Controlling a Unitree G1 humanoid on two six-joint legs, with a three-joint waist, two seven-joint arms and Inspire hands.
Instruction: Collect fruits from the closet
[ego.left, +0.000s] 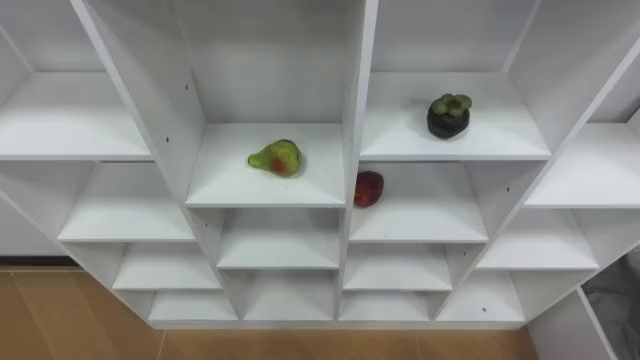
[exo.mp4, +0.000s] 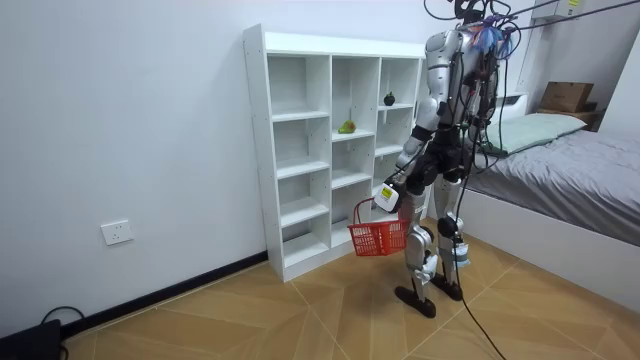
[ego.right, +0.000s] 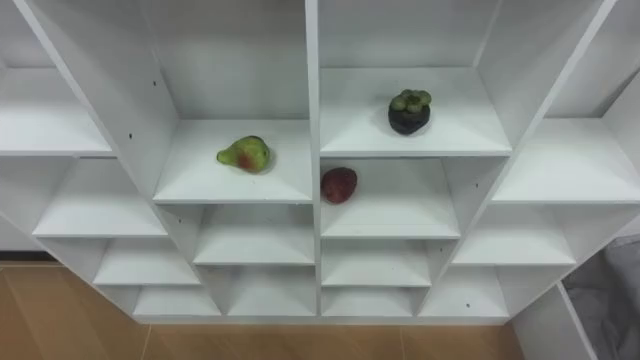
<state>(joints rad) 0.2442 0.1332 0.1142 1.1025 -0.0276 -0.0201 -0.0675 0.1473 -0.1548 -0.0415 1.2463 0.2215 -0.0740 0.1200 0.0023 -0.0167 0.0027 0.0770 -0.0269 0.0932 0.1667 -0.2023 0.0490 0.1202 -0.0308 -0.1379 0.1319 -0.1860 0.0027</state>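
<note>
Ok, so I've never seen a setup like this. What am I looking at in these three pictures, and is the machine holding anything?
This is a humanoid robot that walks on two legs and has two arms with fingered hands. The room view comes from a camera standing in the room. There the robot faces a white shelf, and a red basket hangs from its left hand. The other two pictures come from the two eyes of a camera on its head, looking down at that shelf, so they show nearly the same scene. Three fruits lie on the shelves. A pear is in the middle column. A dark fruit with a green top is in the next column to the right. A red fruit is one shelf below it, beside the divider.
</note>
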